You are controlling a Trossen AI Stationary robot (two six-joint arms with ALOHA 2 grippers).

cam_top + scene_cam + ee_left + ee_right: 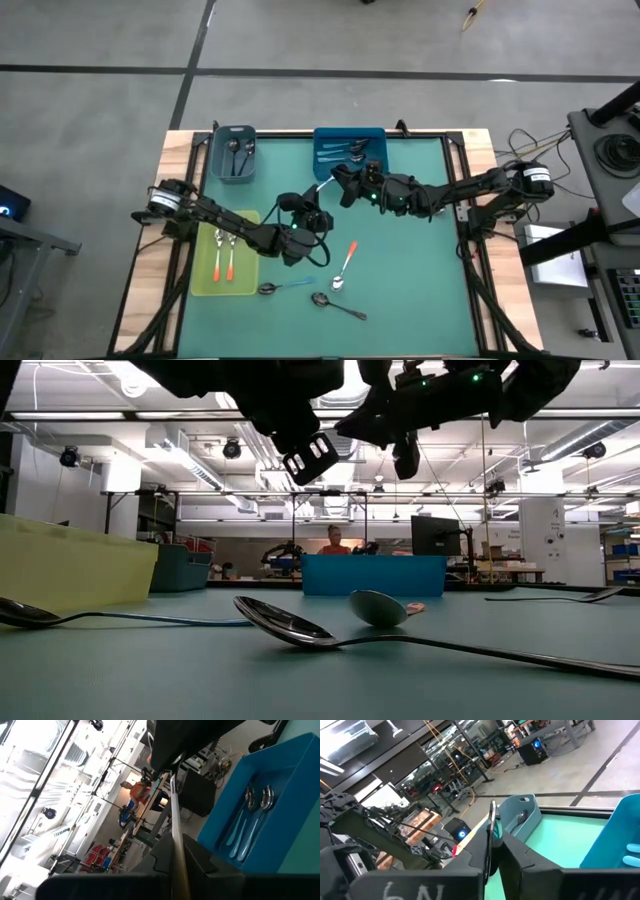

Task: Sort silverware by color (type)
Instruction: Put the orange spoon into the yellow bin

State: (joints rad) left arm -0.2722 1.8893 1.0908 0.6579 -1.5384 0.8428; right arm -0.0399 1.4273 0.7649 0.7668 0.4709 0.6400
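A bare metal spoon hangs above the middle of the green mat, between my two grippers. My left gripper is shut on its near end. My right gripper is shut on the other end, just in front of the blue bin. On the mat lie an orange-handled spoon, a blue-handled spoon and a metal spoon, each flat on bowl and handle. My left gripper pinches the spoon's handle between its two fingers, which come in level and lie along it. The spoon sticks out past the fingertips toward the right gripper, clear of the table. My right gripper pinches the spoon's other end between its two fingers, level and coming from the table's right. The spoon shows edge-on there; bowl or handle tip, I cannot tell.
The grey bin at the far left holds dark spoons. The blue bin holds blue-handled spoons. A yellow-green tray at the near left holds two orange-handled spoons. A person shows in the room beyond the far edge.
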